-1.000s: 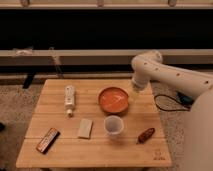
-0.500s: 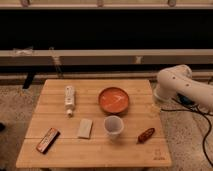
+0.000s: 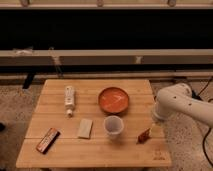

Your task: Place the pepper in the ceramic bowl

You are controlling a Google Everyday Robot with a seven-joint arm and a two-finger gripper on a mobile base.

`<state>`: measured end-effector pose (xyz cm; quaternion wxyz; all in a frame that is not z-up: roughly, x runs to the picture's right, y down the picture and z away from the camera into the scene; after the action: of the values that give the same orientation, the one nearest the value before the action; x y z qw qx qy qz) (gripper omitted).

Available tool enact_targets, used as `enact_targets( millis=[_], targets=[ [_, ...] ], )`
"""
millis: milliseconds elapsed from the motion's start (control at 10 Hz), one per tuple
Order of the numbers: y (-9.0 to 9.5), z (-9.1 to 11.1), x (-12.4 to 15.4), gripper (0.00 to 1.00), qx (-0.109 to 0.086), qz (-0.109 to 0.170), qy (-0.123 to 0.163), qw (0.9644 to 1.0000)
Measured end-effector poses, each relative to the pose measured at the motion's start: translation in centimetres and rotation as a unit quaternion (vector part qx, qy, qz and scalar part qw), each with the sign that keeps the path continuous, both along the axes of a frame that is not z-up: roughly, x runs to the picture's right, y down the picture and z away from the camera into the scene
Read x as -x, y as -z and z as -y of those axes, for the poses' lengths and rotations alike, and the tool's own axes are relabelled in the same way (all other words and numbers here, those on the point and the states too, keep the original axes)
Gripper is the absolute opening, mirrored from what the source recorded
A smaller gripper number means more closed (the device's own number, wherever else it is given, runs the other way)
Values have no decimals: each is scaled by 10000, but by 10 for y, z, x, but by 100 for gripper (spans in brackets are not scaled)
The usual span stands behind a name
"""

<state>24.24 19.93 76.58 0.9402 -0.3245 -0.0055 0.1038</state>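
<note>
The pepper [image 3: 144,135] is small, tapered and reddish-brown. It lies near the front right edge of the wooden table [image 3: 95,155]. The ceramic bowl [image 3: 113,100] is shallow and orange-red, it stands at the table's middle right, and I see nothing in it. My white arm reaches in from the right. Its gripper [image 3: 151,126] hangs at the arm's lower end, just above and to the right of the pepper. The arm's bulk leaves the gripper in view.
A white cup [image 3: 113,126] stands in front of the bowl, left of the pepper. A white bottle [image 3: 69,97] lies at the left. A beige pad [image 3: 85,128] and a dark bar with red-orange markings [image 3: 47,140] lie at the front left. A dark bench runs behind the table.
The arm swung from beside the bowl out to the right of the table, then came down and forward to the pepper at the front right. The objects on the table have not moved.
</note>
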Motion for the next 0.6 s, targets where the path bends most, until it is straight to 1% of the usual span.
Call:
enact_targets(
  millis=[100, 200, 500, 600],
  targets=[
    [-8, -8, 8, 80, 70, 111, 95, 9999],
    [-13, -11, 12, 80, 101, 175, 146, 9997],
    [-14, -21, 8, 80, 224, 173, 191, 9994],
    [-13, -23, 8, 80, 236, 165, 200, 9994]
  ],
)
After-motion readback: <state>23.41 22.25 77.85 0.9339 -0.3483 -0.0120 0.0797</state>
